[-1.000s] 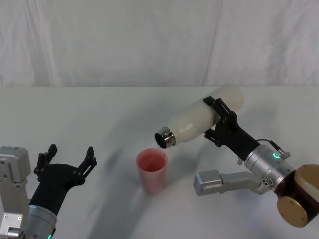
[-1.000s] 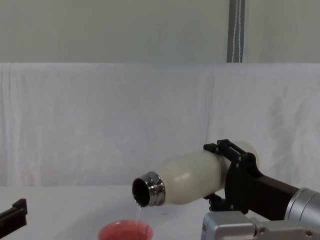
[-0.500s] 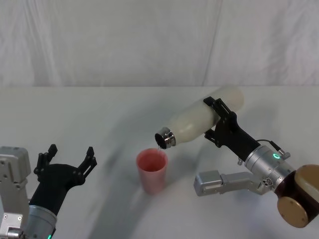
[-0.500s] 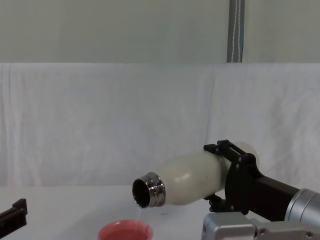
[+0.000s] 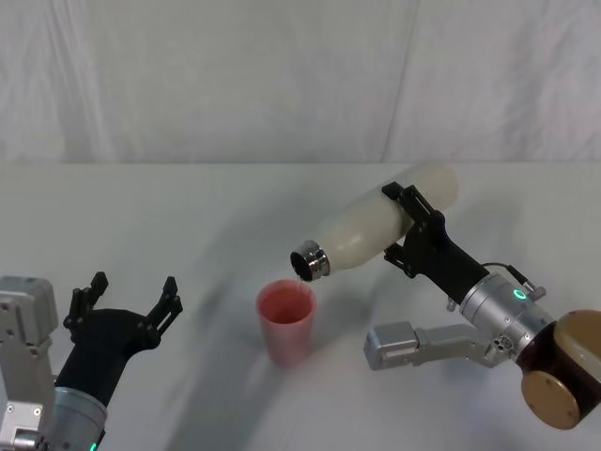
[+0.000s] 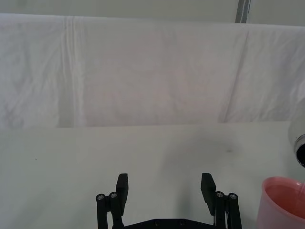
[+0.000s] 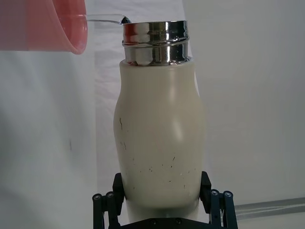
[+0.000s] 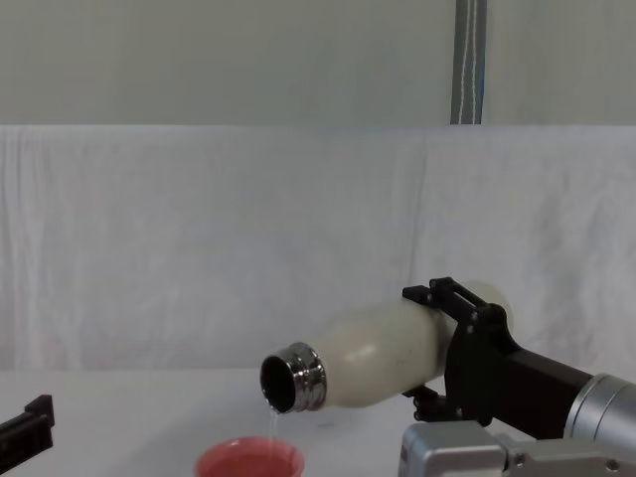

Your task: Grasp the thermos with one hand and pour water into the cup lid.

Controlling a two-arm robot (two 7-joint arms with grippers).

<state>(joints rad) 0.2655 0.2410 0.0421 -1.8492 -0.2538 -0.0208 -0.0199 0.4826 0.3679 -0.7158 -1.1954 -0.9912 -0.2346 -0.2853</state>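
The cream-white thermos (image 5: 371, 229) is tipped nearly flat in the air, its steel neck pointing down-left over the pink cup lid (image 5: 286, 321). A thin stream of water runs from the neck (image 8: 292, 379) into the cup lid (image 8: 248, 462). My right gripper (image 5: 409, 227) is shut on the thermos around its lower body; the right wrist view shows the thermos (image 7: 159, 138) between the fingers (image 7: 106, 204) and the cup lid (image 7: 45, 25) by the neck. My left gripper (image 5: 127, 299) is open near the table's front left, its fingers (image 6: 121, 187) apart above the table.
A white cloth covers the table (image 5: 169, 216) and hangs as a backdrop behind it. A grey pole (image 8: 467, 62) stands behind the backdrop. Bare tabletop lies between the left gripper and the cup lid.
The thermos neck has dipped very slightly lower and leftward. Water keeps running into the cup lid. The left arm has not moved.
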